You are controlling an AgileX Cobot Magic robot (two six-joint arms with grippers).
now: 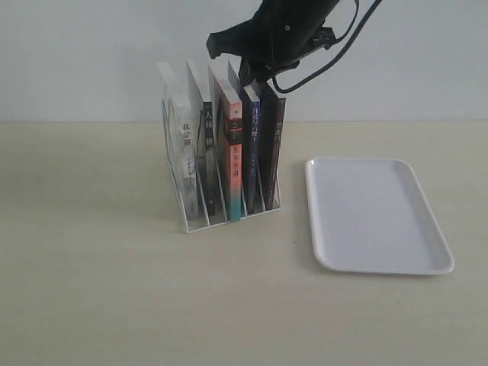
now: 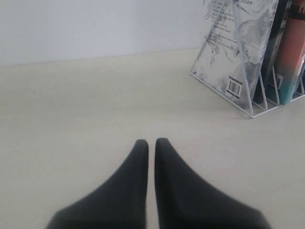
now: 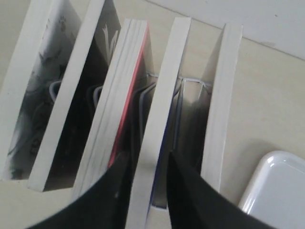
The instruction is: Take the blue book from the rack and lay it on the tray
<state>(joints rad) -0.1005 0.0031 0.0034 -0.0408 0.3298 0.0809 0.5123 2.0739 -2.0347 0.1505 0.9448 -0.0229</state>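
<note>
**A:** Where is the blue book?

**B:** Standing upright in the rack, fourth of five in the exterior view. The red-and-teal-spined book is just at its 9 o'clock and the black-covered book just at its 3 o'clock.

**A:** And the right tool?

**B:** At the book's 12 o'clock, down on its top edge. The wrist view shows the two dark fingers closing on either side of that book, not yet pinching it.

**A:** Has it come out of the slot?

**B:** No, its foot sits among the wires, level with its neighbours.

**A:** Where is the tray?

**B:** Flat on the pale surface at the rack's 3 o'clock, near it but apart, with nothing on it.

**A:** What about the left tool?

**B:** It is closed to a thin slit, gripping nothing, low over the surface. The rack is ahead of it at about 1 o'clock, with a marbled grey book in the nearest slot.
</note>
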